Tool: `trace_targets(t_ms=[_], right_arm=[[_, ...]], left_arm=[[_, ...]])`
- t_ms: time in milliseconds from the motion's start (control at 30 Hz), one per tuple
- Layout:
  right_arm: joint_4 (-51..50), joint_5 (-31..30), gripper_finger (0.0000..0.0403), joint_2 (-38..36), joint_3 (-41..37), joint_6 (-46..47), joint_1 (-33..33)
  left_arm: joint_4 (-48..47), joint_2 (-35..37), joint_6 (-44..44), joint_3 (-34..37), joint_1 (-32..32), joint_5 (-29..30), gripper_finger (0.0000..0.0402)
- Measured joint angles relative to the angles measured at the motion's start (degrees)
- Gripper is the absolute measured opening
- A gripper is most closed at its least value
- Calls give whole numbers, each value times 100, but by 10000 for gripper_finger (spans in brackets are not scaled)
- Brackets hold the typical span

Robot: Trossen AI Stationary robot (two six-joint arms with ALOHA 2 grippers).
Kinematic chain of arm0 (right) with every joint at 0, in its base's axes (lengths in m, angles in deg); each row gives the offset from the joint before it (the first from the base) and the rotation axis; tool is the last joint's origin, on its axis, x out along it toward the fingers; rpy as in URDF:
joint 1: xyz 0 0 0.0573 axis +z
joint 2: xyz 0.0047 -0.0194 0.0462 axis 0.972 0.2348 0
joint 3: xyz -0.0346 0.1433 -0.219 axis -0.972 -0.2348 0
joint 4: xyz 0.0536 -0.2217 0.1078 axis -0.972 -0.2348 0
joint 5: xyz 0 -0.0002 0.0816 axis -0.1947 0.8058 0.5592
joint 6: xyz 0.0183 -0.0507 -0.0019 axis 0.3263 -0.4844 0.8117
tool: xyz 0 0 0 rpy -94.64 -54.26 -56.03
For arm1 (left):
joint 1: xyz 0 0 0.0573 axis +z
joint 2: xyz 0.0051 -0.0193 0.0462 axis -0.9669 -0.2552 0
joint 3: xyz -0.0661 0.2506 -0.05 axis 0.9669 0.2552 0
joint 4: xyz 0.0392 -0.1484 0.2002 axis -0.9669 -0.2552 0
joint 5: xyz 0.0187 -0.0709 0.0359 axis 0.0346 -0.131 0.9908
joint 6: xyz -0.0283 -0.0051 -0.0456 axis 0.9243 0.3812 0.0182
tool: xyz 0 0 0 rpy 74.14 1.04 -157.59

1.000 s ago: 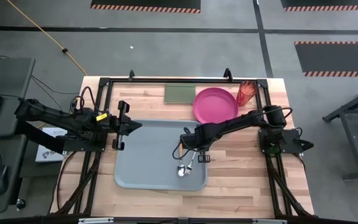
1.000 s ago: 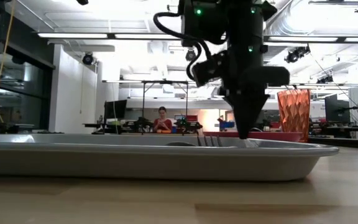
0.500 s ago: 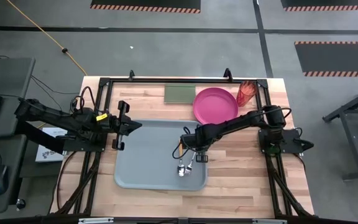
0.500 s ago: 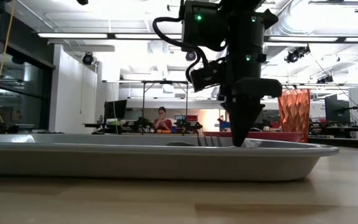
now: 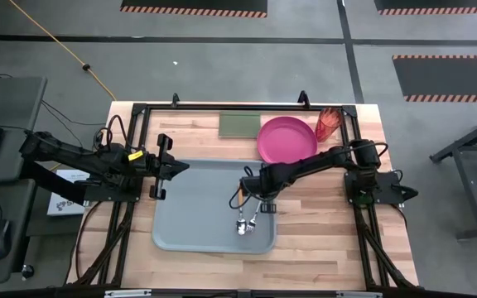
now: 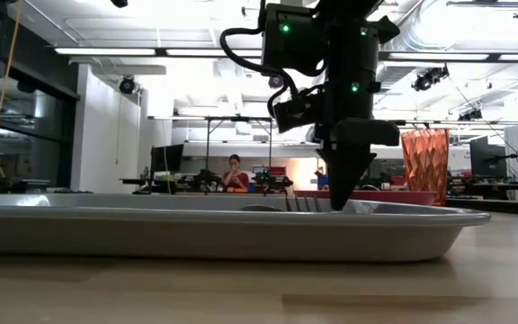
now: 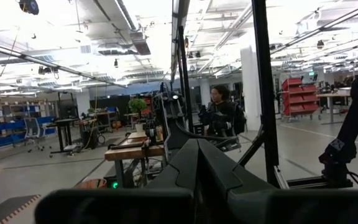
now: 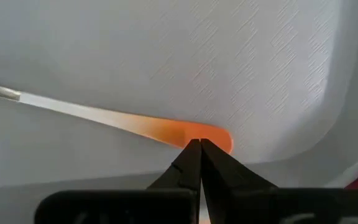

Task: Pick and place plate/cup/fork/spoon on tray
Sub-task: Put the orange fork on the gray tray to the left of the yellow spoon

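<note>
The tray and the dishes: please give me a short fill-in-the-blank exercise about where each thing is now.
1. The spoon lies inside the ____.
2. The plate rests on the bare ____, outside the tray.
3. The cup stands beside the ____.
4. The right hand, fingers shut, is at the spoon's ____-coloured handle end.

Missing words: tray; table; plate; orange

Overhead cam straight down, low cam level (both see tray (image 5: 190, 217)), right wrist cam close, left wrist cam facing the room.

left end effector (image 7: 199, 163): fingers pressed together | person (image 7: 219, 112) sitting in room beyond | workbench (image 7: 132, 149) nearby
</note>
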Motion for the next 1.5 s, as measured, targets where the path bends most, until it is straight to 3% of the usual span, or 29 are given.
trace_targets(t_ms=[600,1167,1500], right_arm=[[138,37,0,24,0,62,-103],[43,68,0,72,-2,931,-99],[202,-172,0,171,11,781,-95]], left_arm=[[-87,0,7,0,0,0,0],[-127,0,10,0,0,0,0],[-133,-2,7,0,0,2,0]])
